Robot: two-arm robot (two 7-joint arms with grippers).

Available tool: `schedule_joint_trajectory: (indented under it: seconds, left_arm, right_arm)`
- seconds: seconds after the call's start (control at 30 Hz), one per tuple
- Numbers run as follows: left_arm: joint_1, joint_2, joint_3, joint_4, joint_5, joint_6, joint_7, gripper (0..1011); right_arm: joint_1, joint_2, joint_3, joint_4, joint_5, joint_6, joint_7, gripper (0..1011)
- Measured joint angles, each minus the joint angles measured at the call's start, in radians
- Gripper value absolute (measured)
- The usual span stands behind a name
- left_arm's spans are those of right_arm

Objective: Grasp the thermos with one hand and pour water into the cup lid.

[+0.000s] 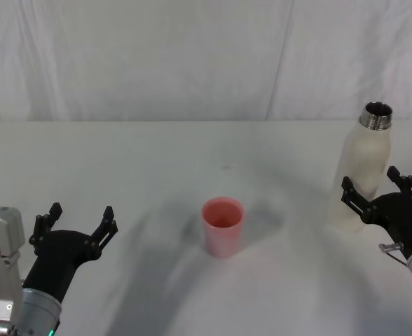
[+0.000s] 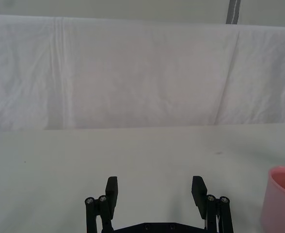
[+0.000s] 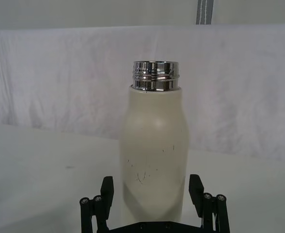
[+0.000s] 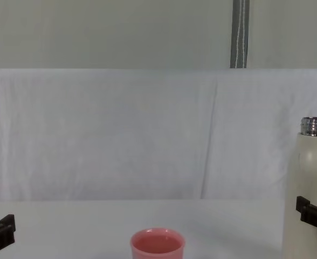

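The cream-white thermos stands upright at the table's right side, its steel neck uncapped. My right gripper is open, with its black fingers still in front of the thermos's lower body. In the right wrist view the thermos appears between the fingertips, with small gaps at both sides. The pink cup lid stands upright at the table's middle, well left of the thermos. My left gripper rests open and empty at the near left, with the cup lid off to its side.
A white cloth hangs as a backdrop behind the table. Bare tabletop lies between the cup lid and the thermos. In the chest view, the thermos stands at the right edge beside the cup lid.
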State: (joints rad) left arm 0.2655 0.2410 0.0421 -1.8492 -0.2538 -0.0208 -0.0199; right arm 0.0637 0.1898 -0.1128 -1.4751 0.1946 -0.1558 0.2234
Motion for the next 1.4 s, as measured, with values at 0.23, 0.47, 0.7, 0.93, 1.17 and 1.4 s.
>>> schedule_joint_trajectory:
  seconds: [0.23,0.47,0.7,0.93,1.17,1.4]
  left_arm:
    - [0.000,0.000,0.000,0.000,0.000,0.000,0.000,1001]
    - [0.000,0.000,0.000,0.000,0.000,0.000,0.000,1001]
    - [0.000,0.000,0.000,0.000,0.000,0.000,0.000,1001]
    - [0.000,0.000,0.000,0.000,0.000,0.000,0.000,1001]
    - [0.000,0.000,0.000,0.000,0.000,0.000,0.000,1001]
    - [0.000,0.000,0.000,0.000,0.000,0.000,0.000,1001]
  right_arm:
    - [-0.014,0.010,0.004,-0.017,-0.001,0.007,0.003,1000]
    - [-0.030,0.019,0.007,-0.034,0.006,0.008,0.016,1000]
    - [-0.061,0.029,0.007,-0.055,0.020,-0.001,0.028,1000]
    - [-0.083,0.037,0.000,-0.062,0.021,-0.010,0.035,1000]
    - [-0.097,0.043,-0.016,-0.066,0.018,-0.017,0.047,1000]
    - [-0.105,0.049,-0.035,-0.070,0.017,-0.025,0.061,1000]
